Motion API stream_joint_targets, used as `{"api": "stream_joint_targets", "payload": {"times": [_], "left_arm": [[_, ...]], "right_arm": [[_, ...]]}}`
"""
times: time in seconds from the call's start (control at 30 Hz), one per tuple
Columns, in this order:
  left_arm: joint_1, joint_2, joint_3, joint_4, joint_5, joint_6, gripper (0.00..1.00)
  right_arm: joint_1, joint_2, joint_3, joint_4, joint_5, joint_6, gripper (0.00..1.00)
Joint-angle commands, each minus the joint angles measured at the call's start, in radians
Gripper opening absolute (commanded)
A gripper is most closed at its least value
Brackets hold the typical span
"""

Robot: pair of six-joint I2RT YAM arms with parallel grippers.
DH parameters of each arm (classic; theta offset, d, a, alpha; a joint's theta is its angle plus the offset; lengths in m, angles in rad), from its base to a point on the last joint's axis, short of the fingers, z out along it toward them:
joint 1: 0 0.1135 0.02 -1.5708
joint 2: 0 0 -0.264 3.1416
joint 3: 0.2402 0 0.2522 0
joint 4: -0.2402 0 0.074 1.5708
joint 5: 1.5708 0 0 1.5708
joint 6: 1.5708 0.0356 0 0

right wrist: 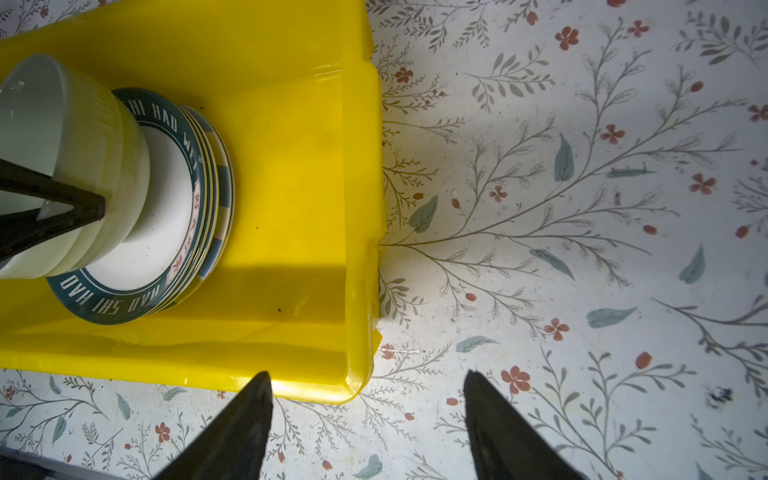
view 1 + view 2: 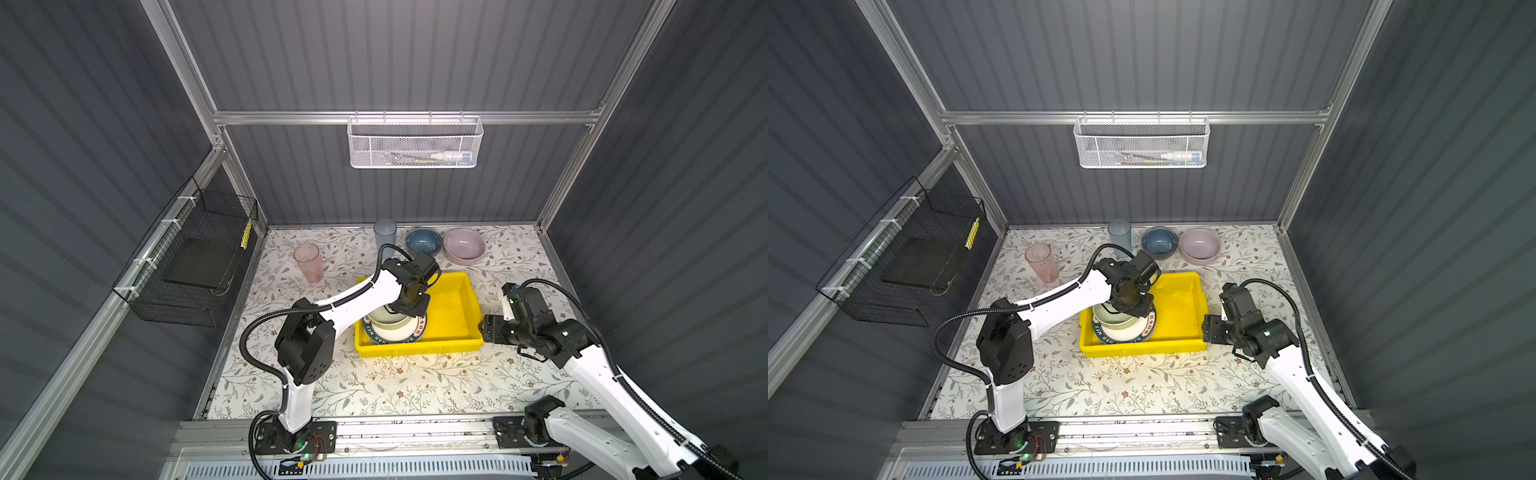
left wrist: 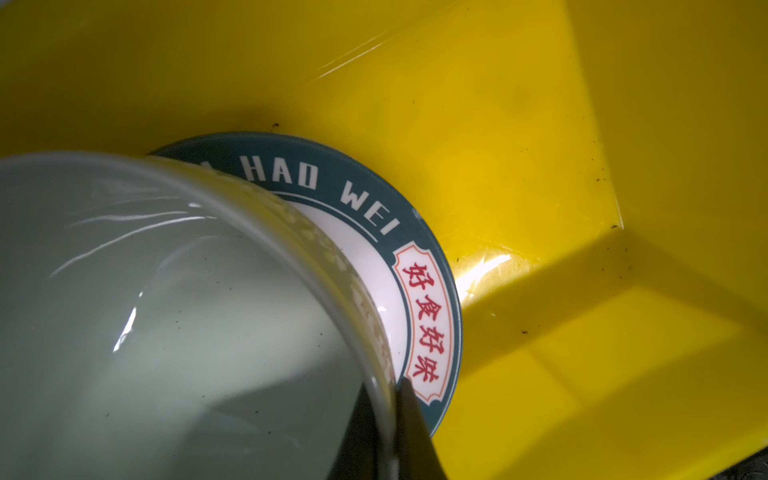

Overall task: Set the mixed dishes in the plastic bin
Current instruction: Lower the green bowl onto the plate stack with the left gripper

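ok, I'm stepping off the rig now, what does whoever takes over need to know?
Grippers: left gripper shut on the green bowl rim, inside the yellow bin; right gripper open and empty, above the table at the bin's near corner.
Done: plate stack is in the bin; the green bowl looks set down on it, not yet released.
Left: pink tumbler, blue tumbler, blue bowl and lilac bowl, all upright on the table behind the bin.

Centre frame: the left gripper (image 2: pixel 405 309) over a pale green bowl (image 2: pixel 388 319) stacked on plates (image 2: pixel 390 338) inside the yellow bin (image 2: pixel 419 348).
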Motion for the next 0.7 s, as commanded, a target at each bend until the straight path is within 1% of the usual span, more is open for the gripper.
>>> {"api": "stream_joint_targets", "payload": {"times": [0.0,0.17,0.47,0.67], "left_arm": [[-0.008,0.012,0.006,-0.001,0.016,-0.007,0.03],[-0.010,0.001,0.002,-0.004,0.038,-0.009,0.09],[-0.010,-0.023,-0.050,0.032,0.087,-0.021,0.10],[-0.011,-0.019,-0.066,0.033,0.089,-0.030,0.16]], "right_arm": [[0.002,-0.007,-0.011,0.001,0.012,0.003,0.73],[0.003,0.003,-0.007,0.010,0.008,0.005,0.73],[0.002,0.009,0.005,0.011,0.006,0.006,0.74],[0.002,0.009,0.004,0.008,0.004,0.006,0.73]]}}
